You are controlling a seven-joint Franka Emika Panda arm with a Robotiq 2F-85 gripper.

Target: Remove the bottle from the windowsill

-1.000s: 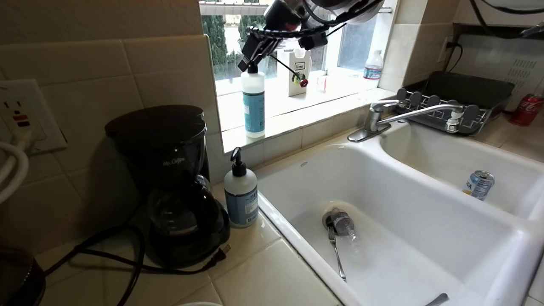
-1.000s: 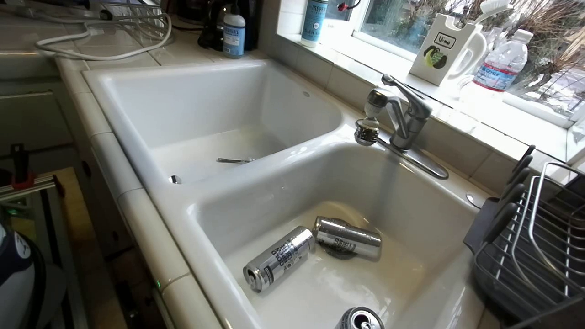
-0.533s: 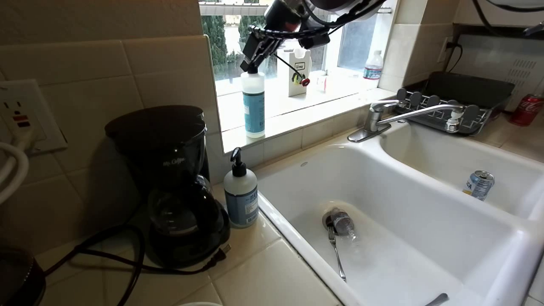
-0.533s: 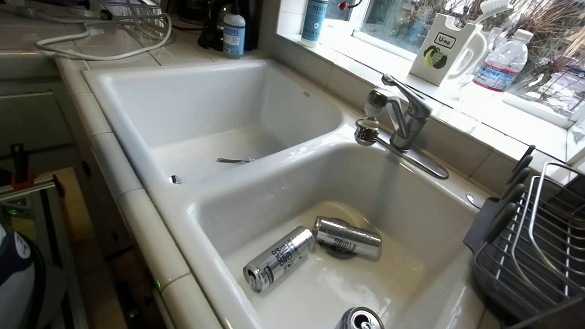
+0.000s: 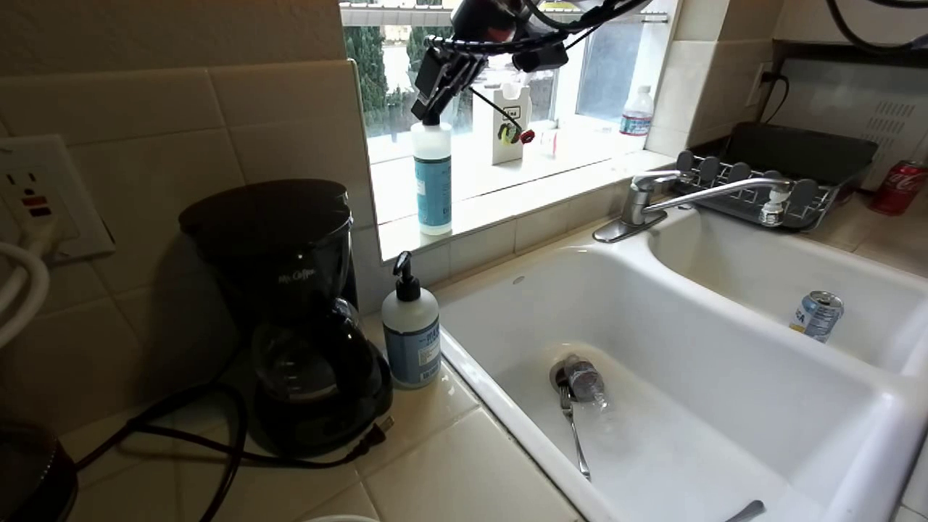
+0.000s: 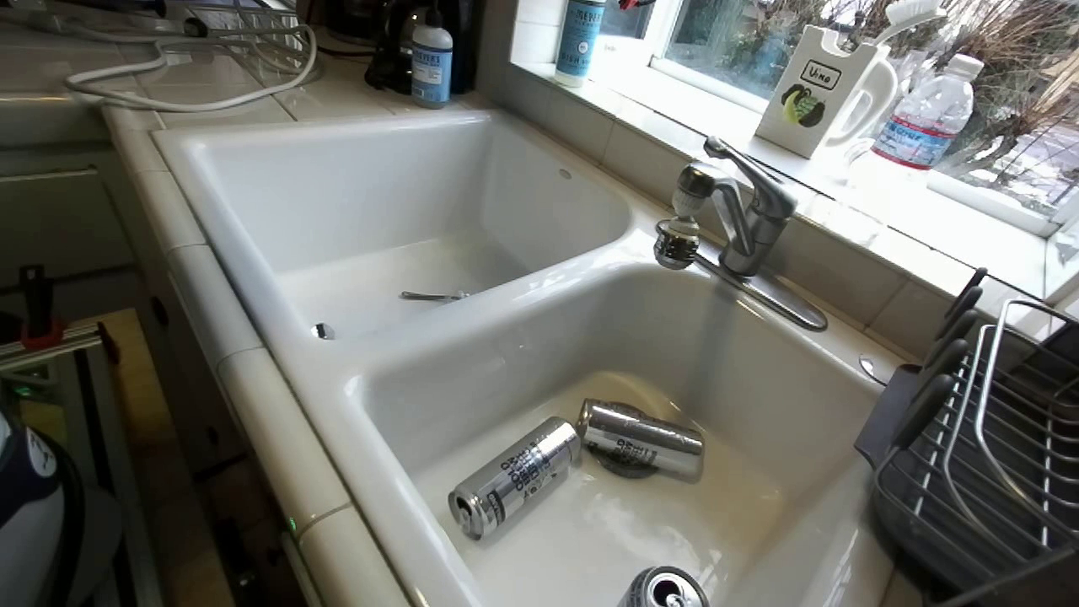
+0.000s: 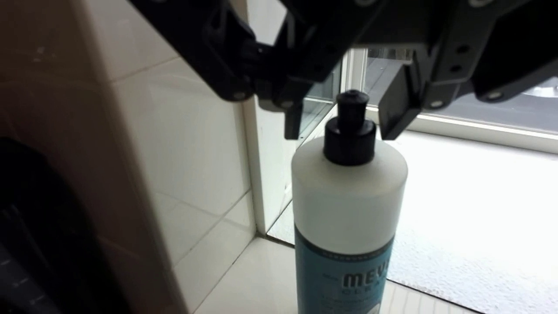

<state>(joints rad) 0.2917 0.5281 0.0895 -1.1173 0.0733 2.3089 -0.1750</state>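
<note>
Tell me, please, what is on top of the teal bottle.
The teal bottle is topped by a black cap. In the wrist view, the open pincer appears to straddle the cap. The bottle's mouth, covered by the cap, cannot be seen.

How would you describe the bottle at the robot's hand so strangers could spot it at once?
Find the white double sink, then the pale windowsill behind it. At the windowsill's end nearest the black coffee maker stands a slim bottle, white above, teal-labelled below. Unlike the pump bottle on the counter below, it has a black cap with no pump.
</note>
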